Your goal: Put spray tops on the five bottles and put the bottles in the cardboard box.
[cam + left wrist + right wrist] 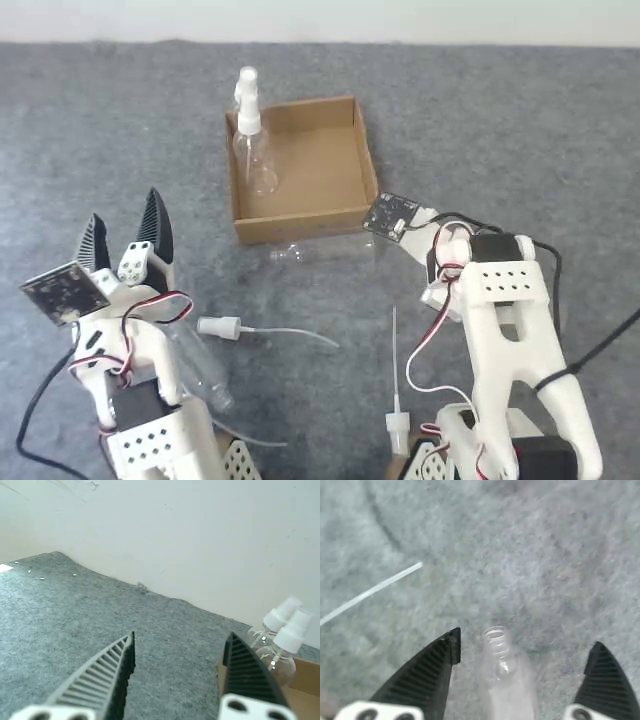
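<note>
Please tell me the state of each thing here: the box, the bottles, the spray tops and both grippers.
cardboard box: open, upright.
two bottles in the box: standing, spray tops on.
bottle before the box: lying, no top.
bottle by the left arm: lying.
spray top near the left arm: loose, lying.
spray top near the right arm: loose, lying.
left gripper: open, empty.
right gripper: open, astride another bottle.

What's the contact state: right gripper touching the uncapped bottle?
Apart. Right wrist view: right gripper straddles the uncapped bottle, with carpet showing between each finger and it.
</note>
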Tool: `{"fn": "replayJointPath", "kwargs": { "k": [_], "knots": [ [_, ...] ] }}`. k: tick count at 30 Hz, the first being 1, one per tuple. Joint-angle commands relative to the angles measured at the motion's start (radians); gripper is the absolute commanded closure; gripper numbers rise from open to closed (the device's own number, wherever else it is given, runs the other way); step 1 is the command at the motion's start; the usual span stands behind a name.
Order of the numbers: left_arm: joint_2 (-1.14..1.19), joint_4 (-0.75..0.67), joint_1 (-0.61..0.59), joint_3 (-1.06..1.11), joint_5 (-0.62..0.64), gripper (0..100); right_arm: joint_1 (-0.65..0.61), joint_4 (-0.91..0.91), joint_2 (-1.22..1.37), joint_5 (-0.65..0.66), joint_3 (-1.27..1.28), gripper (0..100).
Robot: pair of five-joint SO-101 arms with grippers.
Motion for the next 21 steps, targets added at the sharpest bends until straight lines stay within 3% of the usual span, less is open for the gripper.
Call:
{"fn": "replayJointPath", "kwargs": {
  "k": [1,21],
  "knots": [
    [-0.011,-0.034,0.003,-0.005,-0.008,73,0.018,0.081,-0.033,0.1,-0.064,63.8],
    [-0.011,-0.034,0.003,-0.005,-0.008,73,0.24,0.094,0.15,0.361,-0.068,63.5]
  ]
}}
